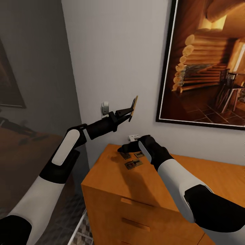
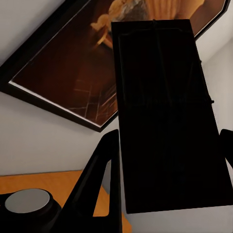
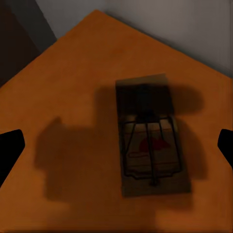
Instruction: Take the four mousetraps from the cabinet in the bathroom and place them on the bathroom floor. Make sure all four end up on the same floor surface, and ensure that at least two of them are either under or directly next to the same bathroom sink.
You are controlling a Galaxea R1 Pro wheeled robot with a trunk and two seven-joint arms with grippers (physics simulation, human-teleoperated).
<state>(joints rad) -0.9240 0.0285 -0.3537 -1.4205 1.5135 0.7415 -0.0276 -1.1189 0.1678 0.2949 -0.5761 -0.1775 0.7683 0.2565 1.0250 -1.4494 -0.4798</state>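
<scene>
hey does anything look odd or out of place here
One mousetrap is off the cabinet, pinched on edge in the left gripper and held up by the wall. Three mousetraps lie flat on the cabinet top beneath the open right gripper.

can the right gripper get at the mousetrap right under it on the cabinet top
Probably yes. The right gripper hovers open over a mousetrap lying flat on the cabinet top, with nothing between them. The left gripper holds another mousetrap up, clear of the way.

White wall (image 1: 119, 51) carries a large black-framed picture of a log-cabin interior (image 1: 207, 64). A small white fitting (image 1: 105, 109) is mounted lower on it. Left side of room is dim.
</scene>
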